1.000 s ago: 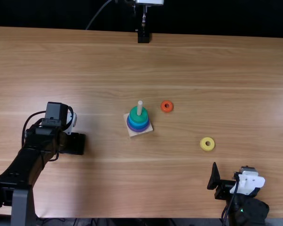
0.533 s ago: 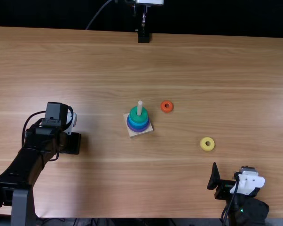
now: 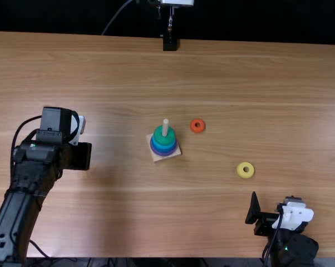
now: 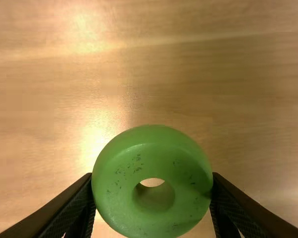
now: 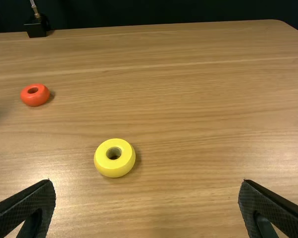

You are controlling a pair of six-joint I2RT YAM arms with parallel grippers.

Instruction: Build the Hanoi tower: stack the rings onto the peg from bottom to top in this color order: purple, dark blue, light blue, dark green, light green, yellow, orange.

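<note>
Holds the green ring (image 4: 151, 153) in the left gripper (image 3: 80, 157), one finger against each side, with the peg (image 3: 166, 127) well off to the right. Has the right gripper (image 3: 272, 199) spread wide, with the yellow ring (image 5: 107, 166) ahead and the orange ring (image 5: 34, 100) farther off.

Under and around the left hand (image 3: 82, 156), here's the tabletop (image 3: 128, 72), light brown wood, grain streaking side to side. Light is bouncing off it in a soft glare below that hand, with a faint shadow alongside. Well beyond the right hand (image 3: 254, 210) runs the far edge, and past it, a black backdrop (image 3: 256, 19). There's a metal rod (image 3: 170, 22) on a black block (image 3: 170, 43), too, and a grey cable (image 3: 115, 17) curving nearby.
</note>
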